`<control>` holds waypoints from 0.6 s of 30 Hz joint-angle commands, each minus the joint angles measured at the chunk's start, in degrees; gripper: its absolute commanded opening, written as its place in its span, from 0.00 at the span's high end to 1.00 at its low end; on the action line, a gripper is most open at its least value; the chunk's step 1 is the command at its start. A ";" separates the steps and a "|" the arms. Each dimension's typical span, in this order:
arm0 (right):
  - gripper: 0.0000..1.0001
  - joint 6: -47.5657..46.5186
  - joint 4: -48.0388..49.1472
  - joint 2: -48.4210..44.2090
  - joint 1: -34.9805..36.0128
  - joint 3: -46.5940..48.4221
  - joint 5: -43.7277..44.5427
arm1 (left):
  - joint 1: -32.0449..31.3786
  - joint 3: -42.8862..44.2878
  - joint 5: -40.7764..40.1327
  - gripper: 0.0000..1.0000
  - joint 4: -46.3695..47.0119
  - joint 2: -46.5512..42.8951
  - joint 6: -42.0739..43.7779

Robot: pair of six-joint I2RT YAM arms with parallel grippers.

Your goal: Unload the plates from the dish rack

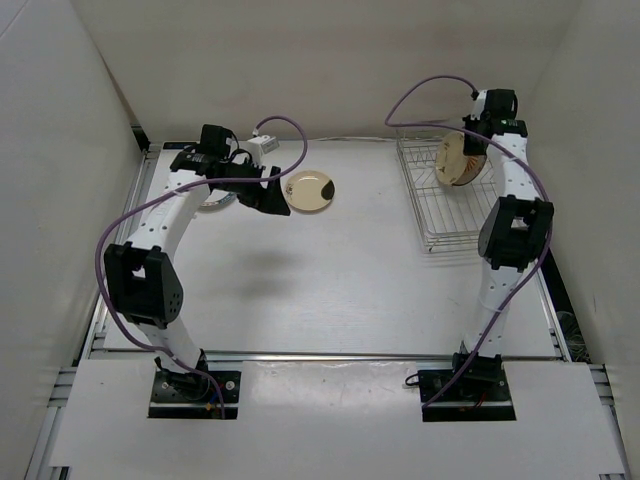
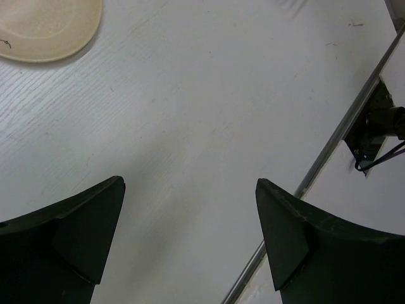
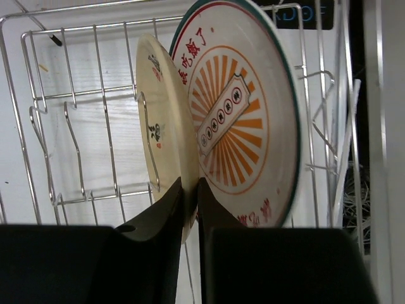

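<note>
1. Pinching the upper rim of the cream plate (image 3: 166, 117), the right gripper (image 3: 190, 188) has its fingers closed on it; that plate stands upright among the prongs of the dish rack (image 1: 445, 215)
2. Just behind it stands the sunburst plate (image 3: 243, 120), also upright in the rack
3. The left gripper (image 2: 190, 183) hangs spread wide over the table (image 2: 209, 95); the tan plate (image 2: 44, 28) lies flat near it
</note>
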 commanded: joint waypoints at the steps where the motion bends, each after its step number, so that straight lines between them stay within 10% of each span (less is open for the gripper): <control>1: 1.00 3.69 2.53 -9.97 1.60 0.91 0.74 | -0.53 2.25 2.42 0.05 0.05 -2.18 0.07; 12: 1.00 4.83 3.15 -25.00 3.80 -7.69 10.69 | -0.53 -2.75 1.10 0.05 0.05 -10.97 0.07; 18: 1.00 8.86 -0.27 -33.54 3.80 -18.15 -19.25 | -0.53 -4.07 4.25 0.02 0.05 -14.32 0.60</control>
